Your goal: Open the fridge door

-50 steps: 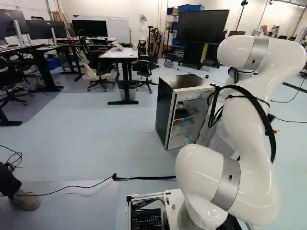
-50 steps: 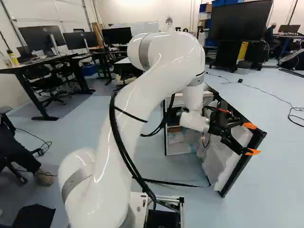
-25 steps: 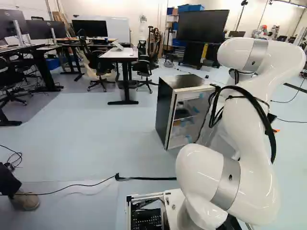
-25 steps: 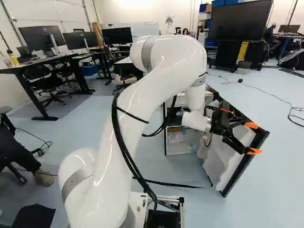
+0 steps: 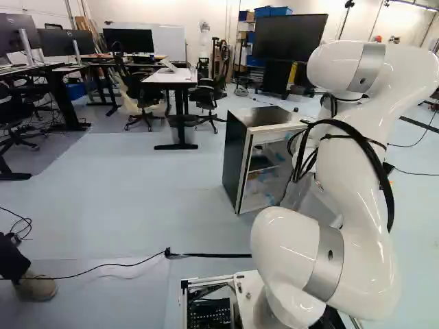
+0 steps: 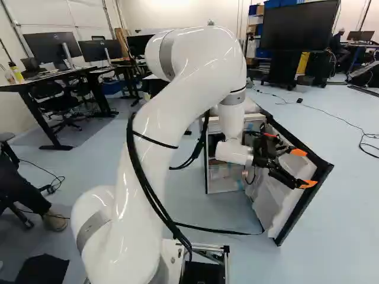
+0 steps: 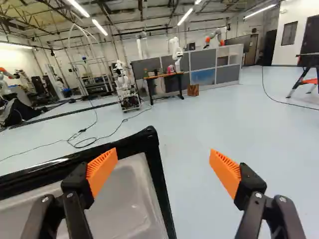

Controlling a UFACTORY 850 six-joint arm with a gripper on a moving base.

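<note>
The gripper (image 6: 304,168) reaches in front of the white inner side of the fridge door (image 6: 276,204) in the right base view. That door stands wide open, swung away from the fridge (image 5: 236,157). Up close in the wrist view, the open gripper (image 7: 162,167) has its orange pads far apart. One finger overlaps the door's black rim and pale lining (image 7: 130,199) near a corner; the other is over bare floor. Whether that finger touches the door I cannot tell. Shelves show inside the fridge.
A white-topped desk (image 5: 177,77) stands beyond the fridge. A black cable (image 5: 209,255) lies on the floor ahead of the base. A person's shoe (image 5: 38,286) is at the left. Another robot (image 7: 125,87) stands far off in the wrist view.
My arm has drawn back, carrying the open gripper slightly leftward in the right base view. The door's free edge has shifted only slightly. Fridge body and base have not moved.
</note>
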